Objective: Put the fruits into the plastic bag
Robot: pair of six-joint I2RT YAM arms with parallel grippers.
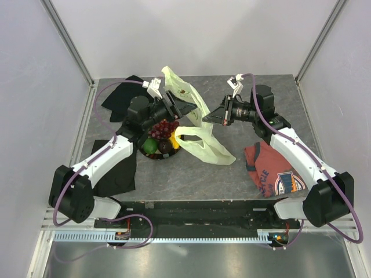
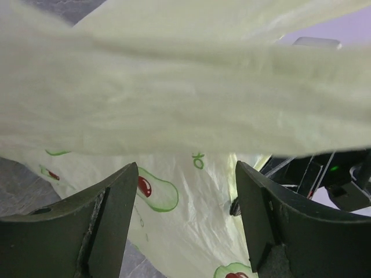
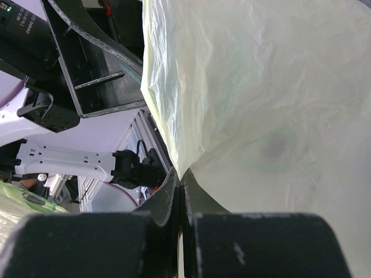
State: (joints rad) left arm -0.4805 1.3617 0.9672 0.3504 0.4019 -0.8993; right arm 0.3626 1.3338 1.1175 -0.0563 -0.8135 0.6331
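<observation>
Pale green film is clenched in the right claw [image 3: 181,184]. Only the right wrist view settles this: the two dark fingers meet with no gap, and an edge of the plastic bag [image 3: 261,98] runs down between them. From above, that claw merely appears to touch the bag's right side.

The left claw [image 2: 185,168] is released. Its wrist view shows the jaws spread wide, with a taut band of the bag stretched across beyond the tips and a lower panel printed with green-outlined red shapes. Whether the band touches the fingers cannot be told. The other arm's dark body shows at the right edge of that view.

The top view alone shows the fruits, which lie outside the bag on a dark plate [image 1: 149,155] just left of it. They are a purple grape bunch [image 1: 166,127], a green fruit [image 1: 151,145], a yellow lemon [image 1: 175,139] and a dark brown one [image 1: 165,148]. The left arm reaches over the plate's far side. One bag handle loop hangs above the desk [image 1: 197,179] near the lemon.

Black cloths [image 1: 119,95] lie to the left and a red printed shirt [image 1: 272,171] to the right, under the right arm.
</observation>
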